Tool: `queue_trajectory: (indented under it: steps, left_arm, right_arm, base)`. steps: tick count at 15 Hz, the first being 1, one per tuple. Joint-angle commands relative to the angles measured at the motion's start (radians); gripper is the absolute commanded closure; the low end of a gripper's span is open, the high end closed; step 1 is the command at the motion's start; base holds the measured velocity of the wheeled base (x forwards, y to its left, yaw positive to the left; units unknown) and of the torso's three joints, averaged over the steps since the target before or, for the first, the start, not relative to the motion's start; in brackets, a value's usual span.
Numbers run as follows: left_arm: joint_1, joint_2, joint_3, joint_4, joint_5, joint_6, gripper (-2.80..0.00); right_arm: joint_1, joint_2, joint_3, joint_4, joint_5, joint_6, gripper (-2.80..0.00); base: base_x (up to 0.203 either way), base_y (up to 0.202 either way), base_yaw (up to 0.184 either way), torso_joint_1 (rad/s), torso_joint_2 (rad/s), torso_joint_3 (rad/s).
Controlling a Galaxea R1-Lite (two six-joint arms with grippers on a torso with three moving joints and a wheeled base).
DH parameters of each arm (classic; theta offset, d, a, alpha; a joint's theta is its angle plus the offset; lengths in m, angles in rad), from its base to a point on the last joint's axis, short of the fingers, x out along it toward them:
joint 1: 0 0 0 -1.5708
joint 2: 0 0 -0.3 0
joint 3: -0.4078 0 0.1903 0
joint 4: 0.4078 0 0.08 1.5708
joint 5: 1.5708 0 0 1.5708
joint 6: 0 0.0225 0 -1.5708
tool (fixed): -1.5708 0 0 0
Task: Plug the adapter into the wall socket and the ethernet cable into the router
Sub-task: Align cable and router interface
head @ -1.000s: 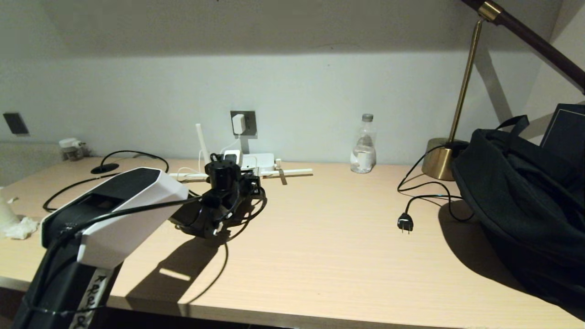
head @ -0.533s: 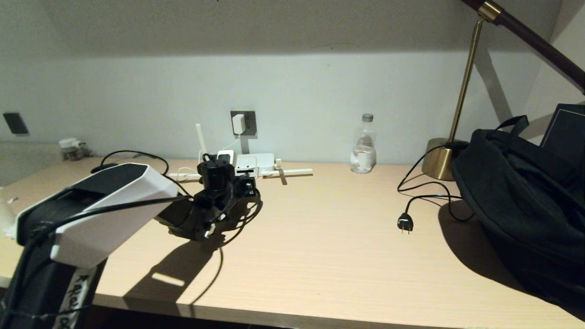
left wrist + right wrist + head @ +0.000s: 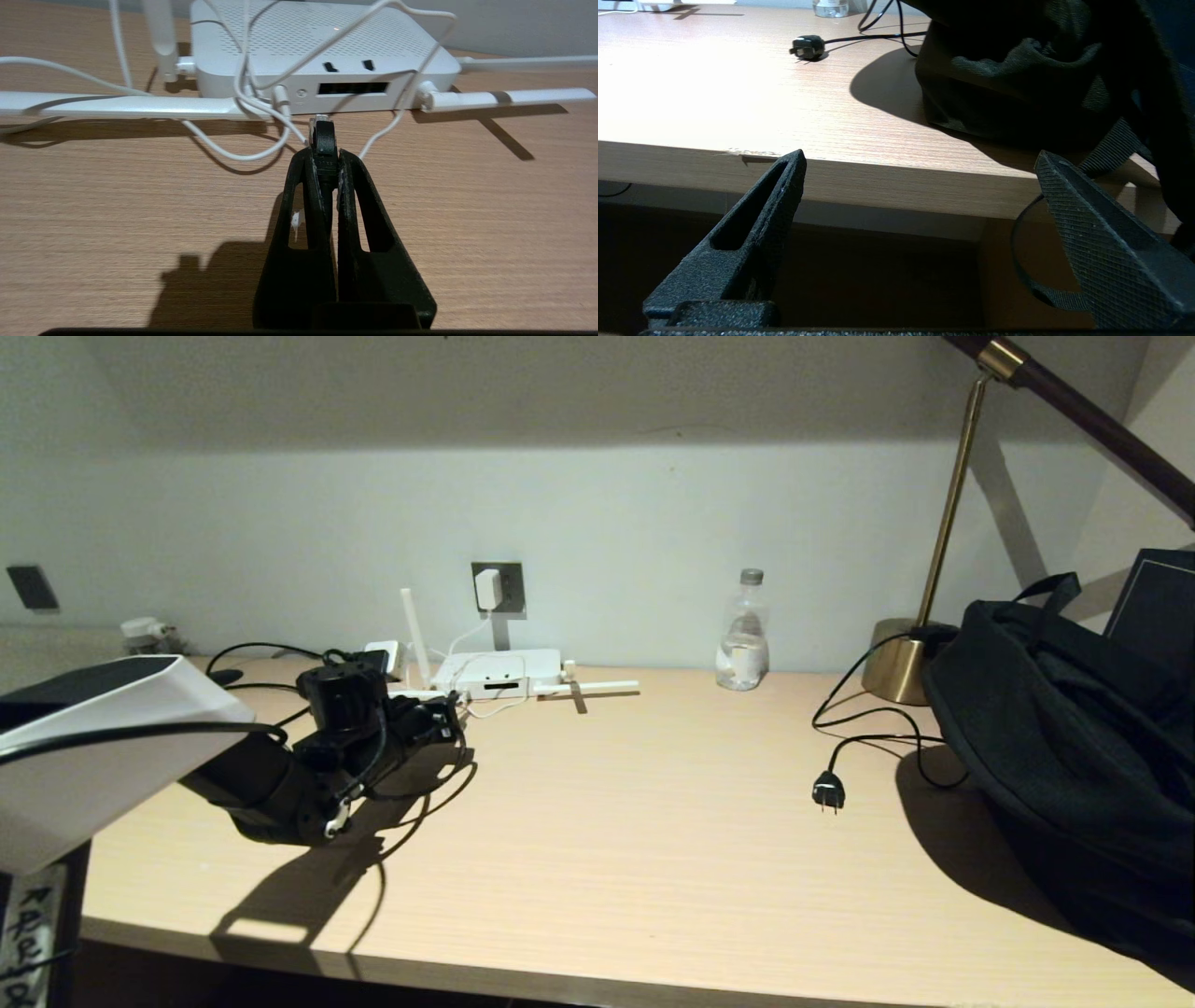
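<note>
While clamped in left gripper, ethernet cable faces router.

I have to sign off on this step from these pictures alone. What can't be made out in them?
- Head view: the left gripper jaws, hidden behind its own black wrist.
- Head view: the grey metallic wall socket pin holes, covered by the small white plastic adapter.
- Left wrist view: the contacts inside the flat white plastic router port, too dark.
- Left wrist view: the thin black ethernet cable behind its connector, pinched between the jaws.
</note>
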Motion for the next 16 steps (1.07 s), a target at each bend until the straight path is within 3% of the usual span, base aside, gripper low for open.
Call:
queue_trajectory:
  steps: [1, 4, 8, 16]
  left_arm:
    - [0.006, 0.008, 0.002, -0.006, -0.019, 0.002, 0.0]
    - [0.006, 0.042, -0.03, -0.01, -0.054, 0.065, 0.0]
    - [0.006, 0.103, -0.164, 0.009, -0.056, 0.093, 0.0]
    - [0.003, 0.115, -0.217, 0.112, -0.052, 0.094, 0.0]
  right_arm:
    - [0.0, 0.0, 0.0, 0.0, 0.001, 0.0, -2.8]
    - [0.0, 0.0, 0.0, 0.0, 0.001, 0.0, -2.8]
    - [0.0, 0.0, 0.0, 0.0, 0.001, 0.0, -2.8]
    - [0.0, 0.001, 0.0, 0.0, 0.001, -0.002, -2.8]
  base:
    - [0.0, 0.0, 0.0, 0.0, 0.0, 0.0]
    - [0.0, 0.0, 0.0, 0.0, 0.0, 0.0]
    - [0.0, 0.0, 0.0, 0.0, 0.0, 0.0]
    - [0.0, 0.0, 0.0, 0.0, 0.0, 0.0]
